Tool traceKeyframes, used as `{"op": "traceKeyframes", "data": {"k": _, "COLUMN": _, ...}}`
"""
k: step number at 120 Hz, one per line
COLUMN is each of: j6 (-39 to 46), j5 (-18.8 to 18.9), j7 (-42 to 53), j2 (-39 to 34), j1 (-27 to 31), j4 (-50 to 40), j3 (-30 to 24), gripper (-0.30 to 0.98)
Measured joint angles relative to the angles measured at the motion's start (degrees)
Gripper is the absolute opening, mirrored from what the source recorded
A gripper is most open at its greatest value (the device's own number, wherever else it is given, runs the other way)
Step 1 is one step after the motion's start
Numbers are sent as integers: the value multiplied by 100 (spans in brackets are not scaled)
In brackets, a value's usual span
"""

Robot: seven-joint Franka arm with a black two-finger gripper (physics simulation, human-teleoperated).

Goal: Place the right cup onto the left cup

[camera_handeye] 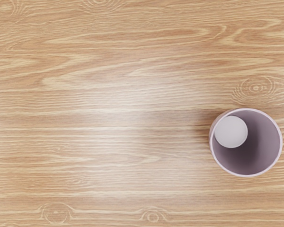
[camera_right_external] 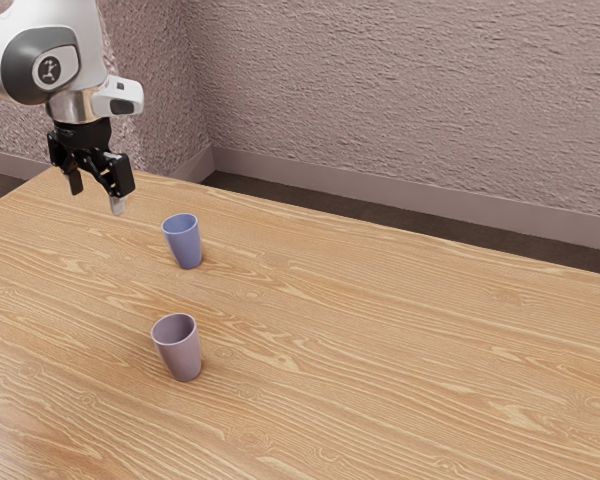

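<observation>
On the exterior view's left, my jaws stand spread, gripping nothing; I judge we're pre-grasp. Next, I'd reach over the mauve cup [camera_right_external: 179, 350], probably the right one, upright on the counter [camera_right_external: 380, 350], apart from the blue cup [camera_right_external: 187, 247]. Two cups, one counter.

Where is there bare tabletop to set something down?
Bare tabletop spreads from the blue cup and mauve cup toward the exterior view's right edge. The gap between the cups is bare too, but looks the most crowded.
</observation>
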Motion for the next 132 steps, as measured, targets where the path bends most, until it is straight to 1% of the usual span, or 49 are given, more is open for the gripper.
{"op": "traceKeyframes", "data": {"k": 36, "j6": 14, "j5": -15, "j7": -34, "j2": -76, "j1": -41, "j4": -94, "j3": -121, "gripper": 69}}
{"op": "traceKeyframes", "data": {"k": 60, "j6": 73, "j5": -67, "j7": -49, "j2": -84, "j1": -11, "j4": -777, "j3": -120, "gripper": 69}}
{"op": "traceKeyframes", "data": {"k": 70, "j6": 108, "j5": -222, "j7": -54, "j2": -66, "j1": -11, "j4": -975, "j3": -120, "gripper": 69}}
{"op": "traceKeyframes", "data": {"k": 99, "j6": 747, "j5": -614, "j7": -71, "j2": 155, "j1": 74, "j4": -1717, "j3": -121, "gripper": 69}}
{"op": "traceKeyframes", "data": {"k": 113, "j6": 1066, "j5": -717, "j7": -78, "j2": 382, "j1": 107, "j4": -1797, "j3": -120, "gripper": 69}}
{"op": "traceKeyframes", "data": {"k": 132, "j6": 1514, "j5": -767, "j7": -95, "j2": 658, "j1": 111, "j4": -1799, "j3": -120, "gripper": 69}}
